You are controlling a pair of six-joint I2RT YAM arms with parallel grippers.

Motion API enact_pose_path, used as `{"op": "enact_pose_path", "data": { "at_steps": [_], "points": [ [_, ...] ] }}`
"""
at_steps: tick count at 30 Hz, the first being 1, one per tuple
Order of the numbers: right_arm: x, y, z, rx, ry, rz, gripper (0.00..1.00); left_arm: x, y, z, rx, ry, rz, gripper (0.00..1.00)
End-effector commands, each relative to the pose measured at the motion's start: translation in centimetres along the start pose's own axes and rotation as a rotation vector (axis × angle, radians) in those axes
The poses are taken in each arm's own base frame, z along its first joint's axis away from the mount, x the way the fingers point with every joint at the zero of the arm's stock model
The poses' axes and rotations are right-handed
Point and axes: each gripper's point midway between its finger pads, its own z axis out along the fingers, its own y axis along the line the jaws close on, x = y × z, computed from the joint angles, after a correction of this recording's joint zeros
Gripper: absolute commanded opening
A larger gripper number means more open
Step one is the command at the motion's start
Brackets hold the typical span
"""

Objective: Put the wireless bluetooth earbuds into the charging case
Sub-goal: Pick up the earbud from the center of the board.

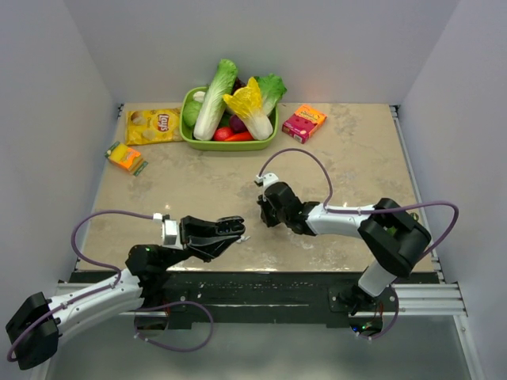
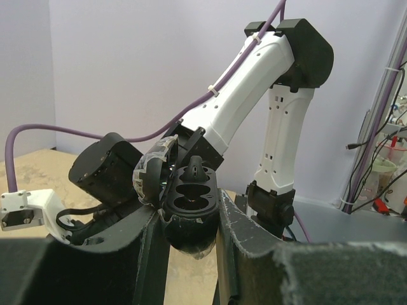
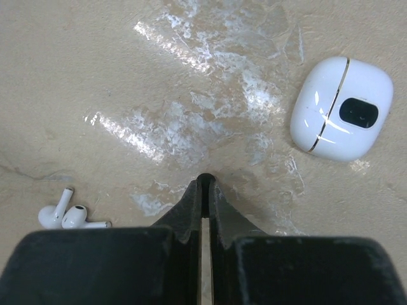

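- The right gripper is pointing down at the table. Its jaws are pressing together with only a thin slit between them and a small black earbud in them.
- In the right wrist view, the charging case is lying flat on the table toward 2 o'clock from those fingertips, apart from them. It is white and rounded, its lid is closed along a thin seam, and a dark spot is facing up.
- Two white earbuds are lying side by side on the table toward 8 o'clock from the same fingertips. They are touching each other and are well apart from the charging case.
- The left gripper is clamping a dark case between its padded fingers. The lid is hinged open and two hollow wells are facing the camera.
- The right arm is rising behind the dark case in the left wrist view.
- From above, the left gripper is hovering near 7 o'clock above the table, and the right gripper is just beside it, near the centre.
- A green basket of vegetables is standing at 12 o'clock.
- A yellow chip bag is lying at 11 o'clock, with an orange packet at 10 o'clock.
- A pink box is lying at 1 o'clock.
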Motion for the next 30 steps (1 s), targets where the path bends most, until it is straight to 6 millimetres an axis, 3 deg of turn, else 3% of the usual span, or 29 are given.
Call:
{"op": "enact_pose_path", "data": {
  "at_steps": [1,4,5,7,8,11,12,16,20,23,30],
  "points": [
    [-1.2,-0.9,-0.5,0.051,-0.019,0.022,0.00,7.8,0.7,-5.9,-0.051,0.162,-0.054,0.00],
    [-4.1,-0.1,-3.5,0.003,-0.122,0.041,0.00,7.7,0.7,-5.8,-0.054,0.161,-0.054,0.00],
    [-6.2,0.4,-6.1,-0.025,-0.184,0.053,0.00,7.8,0.8,-5.8,-0.059,0.166,-0.053,0.00],
    [-8.3,1.3,-9.3,-0.074,-0.246,0.051,0.00,7.5,1.0,-5.5,-0.065,0.159,-0.051,0.00],
    [-9.5,1.4,-12.2,-0.093,-0.293,0.040,0.00,7.5,1.1,-5.4,-0.069,0.159,-0.051,0.00],
    [-11.2,2.2,-17.3,-0.163,-0.354,-0.021,0.00,7.2,1.3,-5.1,-0.079,0.155,-0.044,0.00],
    [-12.3,2.9,-20.3,-0.222,-0.422,-0.044,0.00,7.1,1.3,-4.9,-0.078,0.158,-0.044,0.00],
    [-12.6,7.5,-27.5,-0.528,-0.475,-0.190,0.00,6.9,1.6,-4.1,-0.080,0.161,-0.035,0.00],
    [-11.2,10.3,-31.2,-0.737,-0.449,-0.277,0.00,6.7,0.7,-2.9,-0.009,0.172,-0.030,0.00],
    [-9.9,11.9,-32.3,-0.857,-0.385,-0.324,0.00,6.9,-0.4,-2.0,0.075,0.200,-0.037,0.00],
    [-7.9,13.4,-31.0,-0.901,-0.289,-0.390,0.00,7.3,-2.6,0.3,0.246,0.251,-0.084,0.00]
  ]
}}
